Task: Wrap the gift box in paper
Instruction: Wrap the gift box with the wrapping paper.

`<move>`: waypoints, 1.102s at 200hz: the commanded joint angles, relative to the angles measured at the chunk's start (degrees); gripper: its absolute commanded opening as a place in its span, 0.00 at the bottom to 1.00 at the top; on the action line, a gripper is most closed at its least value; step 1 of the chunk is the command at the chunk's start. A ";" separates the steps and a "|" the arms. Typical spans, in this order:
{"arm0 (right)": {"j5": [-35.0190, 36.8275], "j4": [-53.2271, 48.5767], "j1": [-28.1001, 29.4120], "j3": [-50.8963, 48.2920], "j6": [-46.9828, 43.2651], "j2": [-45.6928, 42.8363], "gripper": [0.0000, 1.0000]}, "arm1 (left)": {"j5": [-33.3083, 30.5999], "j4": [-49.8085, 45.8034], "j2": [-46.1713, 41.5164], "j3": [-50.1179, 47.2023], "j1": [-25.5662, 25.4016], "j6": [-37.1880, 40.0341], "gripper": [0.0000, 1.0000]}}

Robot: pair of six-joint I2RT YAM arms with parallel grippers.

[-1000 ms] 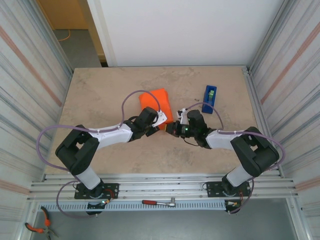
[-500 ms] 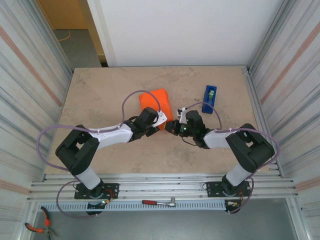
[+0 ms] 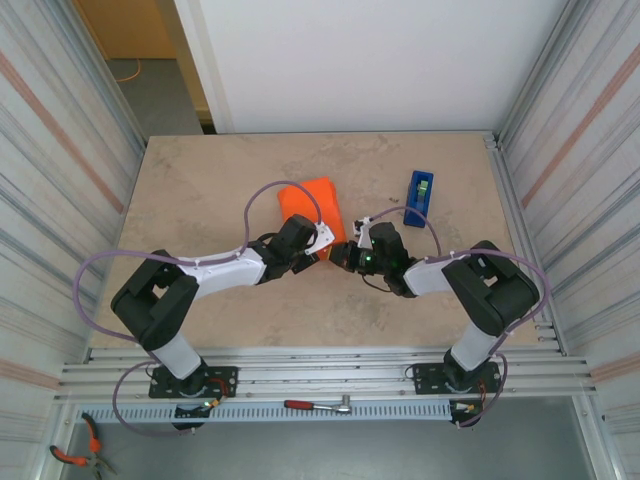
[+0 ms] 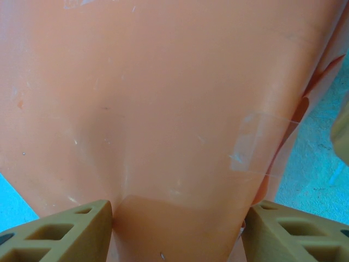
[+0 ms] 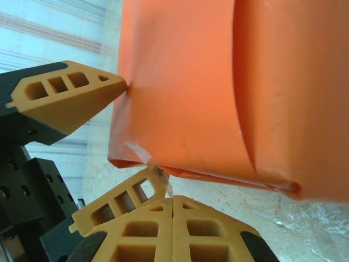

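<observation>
The orange paper (image 3: 310, 200) lies folded into a flat package in the middle of the table; the gift box is hidden under it. My left gripper (image 3: 318, 245) is part open around the package's near end, one finger (image 4: 71, 229) on each side of the paper (image 4: 174, 109). My right gripper (image 3: 345, 255) is just to its right, jaws pressed together (image 5: 173, 199) below the paper's edge (image 5: 218, 82). A clear tape strip (image 5: 152, 164) runs from the paper's corner down to the seam of my right fingertips. Another piece of tape (image 4: 256, 144) is stuck on the paper.
A blue tape dispenser (image 3: 420, 197) stands to the right of the package. The beige table (image 3: 200, 190) is walled by ribbed panels left and right. A ratchet (image 3: 318, 405) and pliers (image 3: 75, 455) lie below the table's near rail.
My right gripper has crept left towards the package's near corner, still shut. The left gripper and the paper have kept still.
</observation>
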 commanded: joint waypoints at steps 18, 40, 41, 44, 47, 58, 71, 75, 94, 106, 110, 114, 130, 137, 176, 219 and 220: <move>0.68 2.28 -0.69 1.82 1.54 1.59 0.00 | 0.71 -3.08 -1.29 -0.62 -0.80 -0.60 0.62; 0.42 2.34 -0.77 2.28 1.62 1.97 0.00 | 0.61 -3.08 -1.14 -0.52 -0.88 -0.51 0.62; 0.38 2.34 -0.77 2.29 1.67 1.99 0.00 | 0.60 -3.08 -1.17 -0.52 -0.92 -0.56 0.62; 0.38 2.29 -0.84 2.37 1.69 1.97 0.00 | 0.60 -3.08 -1.12 -0.54 -0.93 -0.52 0.62; 0.38 2.35 -0.86 2.52 1.71 2.05 0.00 | 0.58 -3.04 -1.12 -0.53 -0.93 -0.51 0.62; 0.25 2.26 -0.90 2.72 1.80 2.33 0.00 | 0.58 -3.08 -1.12 -0.48 -0.88 -0.51 0.62; -0.01 2.32 -0.95 3.04 1.97 2.68 0.00 | 0.59 -3.08 -1.12 -0.53 -0.89 -0.54 0.62; -0.12 2.27 -1.06 3.08 2.02 2.79 0.00 | 0.58 -3.04 -1.12 -0.53 -0.88 -0.51 0.62; -0.34 2.32 -1.09 3.21 2.19 3.08 0.00 | 0.59 -3.04 -1.20 -0.63 -0.88 -0.51 0.62; -0.35 2.32 -1.06 3.06 2.25 3.16 0.00 | 0.59 -3.00 -1.16 -0.62 -0.97 -0.44 0.62; -0.42 2.26 -1.10 3.07 2.28 3.16 0.00 | 0.66 -3.00 -1.14 -0.62 -0.98 -0.43 0.62; -0.45 2.29 -1.06 3.04 2.32 3.16 0.00 | 0.63 -2.99 -1.20 -0.62 -0.99 -0.44 0.62; -0.46 2.17 -1.04 2.91 2.33 3.04 0.00 | 0.59 -3.00 -1.20 -0.57 -1.04 -0.43 0.62; -0.45 2.09 -1.10 2.78 2.35 2.86 0.00 | 0.59 -3.00 -1.19 -0.62 -0.97 -0.43 0.62; -0.45 1.25 -1.12 2.14 2.24 2.02 0.00 | 0.53 -2.99 -1.20 -0.65 -0.97 -0.43 0.62; -0.19 0.81 -1.12 1.26 2.00 1.23 0.14 | 0.58 -3.18 -1.05 -0.53 -0.97 -0.41 0.59; -0.14 0.79 -1.12 1.25 2.03 1.18 0.14 | 0.63 -3.18 -1.04 -0.53 -0.97 -0.42 0.59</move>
